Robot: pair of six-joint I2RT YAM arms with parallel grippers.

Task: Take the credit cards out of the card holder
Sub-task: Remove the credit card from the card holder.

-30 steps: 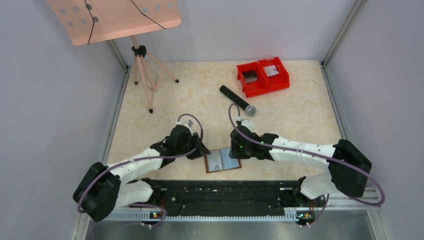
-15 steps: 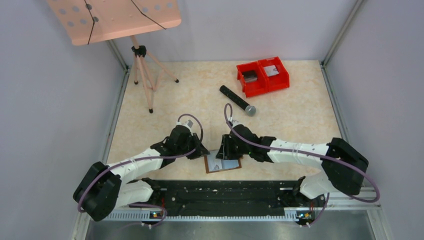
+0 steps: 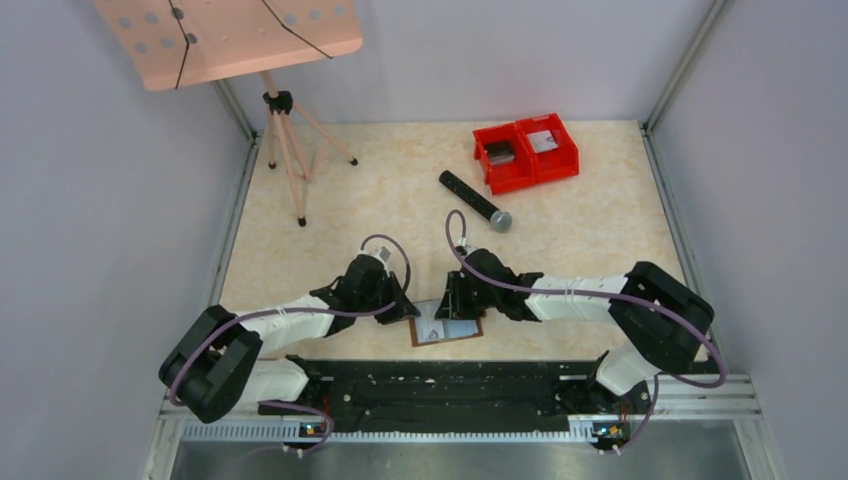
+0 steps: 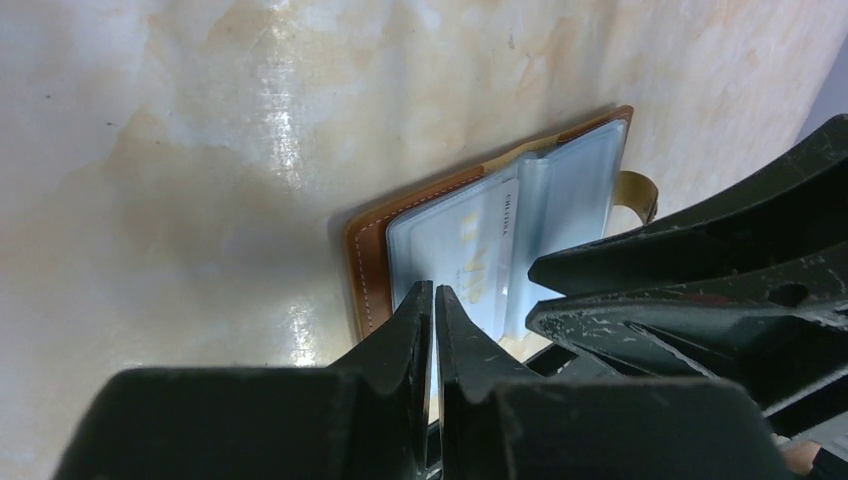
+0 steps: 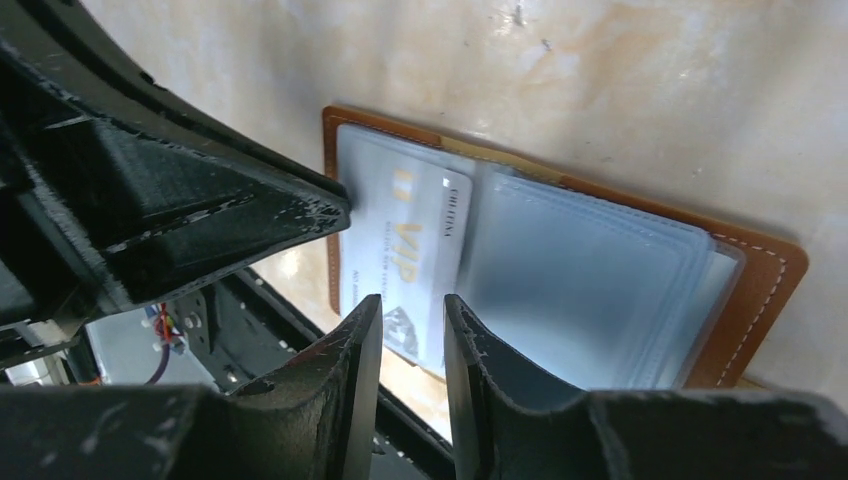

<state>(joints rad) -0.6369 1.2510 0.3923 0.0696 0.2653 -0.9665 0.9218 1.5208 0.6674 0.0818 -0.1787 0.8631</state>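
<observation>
The brown card holder (image 3: 432, 329) lies open near the table's front edge, grey-blue clear pockets up. It also shows in the left wrist view (image 4: 368, 260) and the right wrist view (image 5: 760, 270). A pale card with gold "VIP" lettering (image 5: 408, 240) sits in its left pocket and sticks out toward the middle fold; it also shows in the left wrist view (image 4: 470, 245). My left gripper (image 4: 433, 292) is shut, its tip at the holder's left edge (image 3: 408, 311). My right gripper (image 5: 412, 305) is over the holder (image 3: 456, 304), jaws a narrow gap apart above the card's protruding end.
Red twin bins (image 3: 525, 150) stand at the back right, a black microphone (image 3: 475, 200) lies in front of them. A tripod music stand (image 3: 285, 150) is at the back left. The black base rail (image 3: 450, 385) runs just below the holder.
My right gripper has moved left onto the card holder and now covers its right half. My left arm has shifted slightly toward the holder's left edge.
</observation>
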